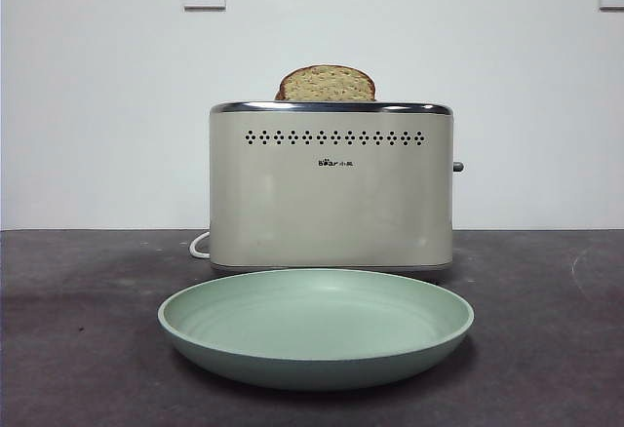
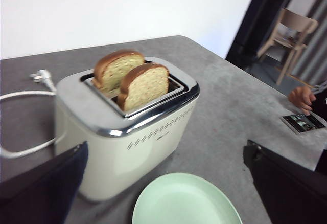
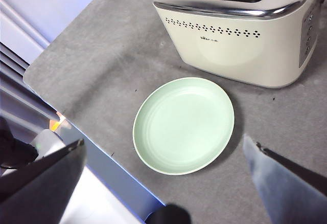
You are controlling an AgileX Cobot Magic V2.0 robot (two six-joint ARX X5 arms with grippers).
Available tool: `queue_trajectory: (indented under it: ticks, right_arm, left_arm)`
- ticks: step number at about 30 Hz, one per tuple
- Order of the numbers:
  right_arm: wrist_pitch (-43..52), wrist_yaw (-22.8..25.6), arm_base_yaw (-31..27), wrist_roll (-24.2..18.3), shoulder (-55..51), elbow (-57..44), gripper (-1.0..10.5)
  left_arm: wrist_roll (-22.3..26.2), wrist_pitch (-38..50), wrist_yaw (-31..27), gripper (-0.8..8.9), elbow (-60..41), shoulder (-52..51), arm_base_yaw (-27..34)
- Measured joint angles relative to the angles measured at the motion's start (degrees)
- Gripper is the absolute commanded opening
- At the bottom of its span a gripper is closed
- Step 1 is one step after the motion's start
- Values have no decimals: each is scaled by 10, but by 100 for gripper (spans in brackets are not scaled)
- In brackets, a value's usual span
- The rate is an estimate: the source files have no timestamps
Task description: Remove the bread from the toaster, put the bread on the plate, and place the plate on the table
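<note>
The cream toaster (image 1: 331, 188) stands on the dark grey table (image 1: 78, 349). Two slices stand in its slots. The bread (image 2: 145, 86), broad and speckled, is in the slot on the dot-hole side, with a narrower domed slice (image 2: 117, 68) behind it. One slice top shows in the front view (image 1: 327, 84). The mint-green plate (image 1: 317, 325) lies empty in front of the toaster. My left gripper (image 2: 166, 150) is open and empty, high beside the toaster. My right gripper (image 3: 163, 139) is open and empty, high above the plate (image 3: 184, 124). Neither gripper shows in the front view.
A white power cord with a plug (image 2: 41, 75) lies behind the toaster. The table's front edge (image 3: 76, 127) runs close to the plate. A person's hand (image 2: 301, 98) and a small card (image 2: 304, 122) are at the table's far side.
</note>
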Motion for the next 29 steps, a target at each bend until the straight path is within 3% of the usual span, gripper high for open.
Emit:
queue_trajectory:
  ticks: [9,21,29]
  right_arm:
    - [0,0,0,3,0,0,661]
    - [0,0,0,3,5,0,661]
    - [0,0,0,3,12,0,660]
  left_arm:
    - [30,103,-24,620,94,165,-72]
    - [78,171,-52,620,218,368,-128]
    - [122,174,-81,620,243,457,-160]
